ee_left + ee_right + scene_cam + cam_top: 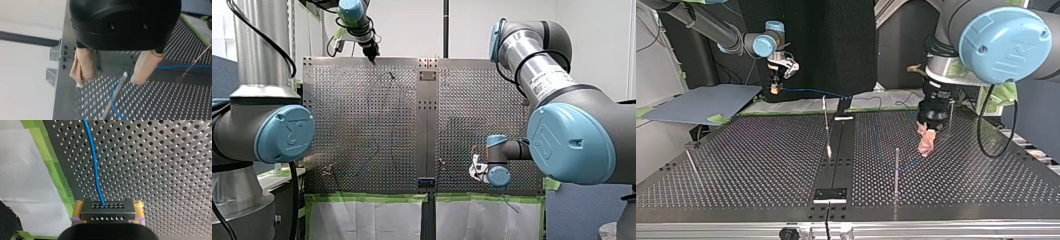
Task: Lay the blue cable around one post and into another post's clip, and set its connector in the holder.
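Top view, L to R, all placed vs the dark centre strip [840,150] of the perforated table [736,170].

- **Far L of strip:** thin post [691,164] near table's side edge, bare plate all round it.
- **L of strip, past table's far edge:** my right gripper [775,87] hangs off the plate.
  - Its wrist view shows yellow pads [78,207] clamped on the connector [108,210], a dark block w/ rows of holes.
  - Plate edge + green tape [58,177] sit just beside it.
  - Blue cable [93,162] leaves the connector and runs R past strip's far end. Over the plate R of strip it is thin & hard to trace.
- **At strip's L edge:** tilted post [826,125].
- **At strip's near end:** holder [831,195].
- **R of strip:** upright post [896,170], open plate between it and table's near edge.
- **Just R of that:** my left gripper [926,145], beige pads [83,66] apart.
  - Its wrist view shows a post tip between the pads, nearer one of them; contact can't tell.
  - The cable curves beside that post and passes behind one pad.
  - Plate's edge + a bracket [55,53] lie beside the other pad.
  - The black gripper body cuts off the pads' roots.
- **Further R of strip:** rear post [951,112], partly hidden by the wrist.
- **Writing:** label [552,80] on right arm's tube is too small to read. Logo on blue cap [287,134] not legible.
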